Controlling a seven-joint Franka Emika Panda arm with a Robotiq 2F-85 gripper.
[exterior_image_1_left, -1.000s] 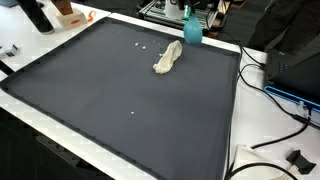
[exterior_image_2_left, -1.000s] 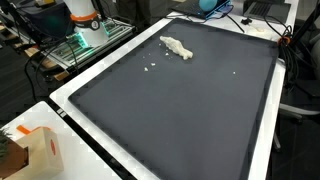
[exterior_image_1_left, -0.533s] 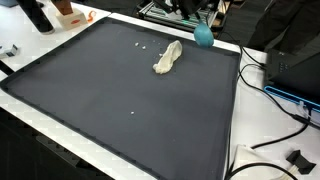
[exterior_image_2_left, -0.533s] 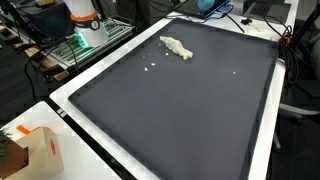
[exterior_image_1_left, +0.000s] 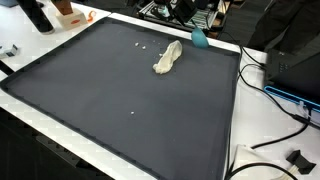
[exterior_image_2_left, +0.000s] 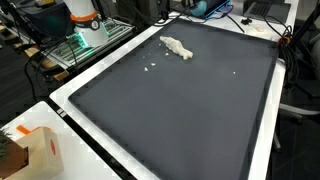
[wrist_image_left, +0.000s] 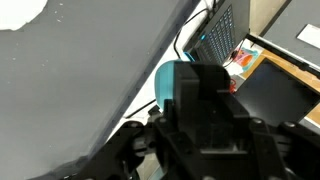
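You had a crumpled pale lump (exterior_image_1_left: 168, 58) lying on the dark mat (exterior_image_1_left: 110, 120) toward its far edge, white crumbs (exterior_image_1_left: 139, 45) near it, an orange-and-white carton (exterior_image_2_left: 35, 150) off one corner, and black cables (exterior_image_1_left: 272, 92) trailing over the white table edge (exterior_image_1_left: 240, 125).

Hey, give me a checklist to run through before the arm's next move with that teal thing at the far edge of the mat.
1. Hold on the teal object: ok; the wrist view shows it right against the gripper.
2. Teal object apart from the white lump: ok.
3. Small white specks away from the teal object: ok.
4. Room behind the far edge of the mat: not ok; equipment stands close.
5. Cables off the mat: ok.
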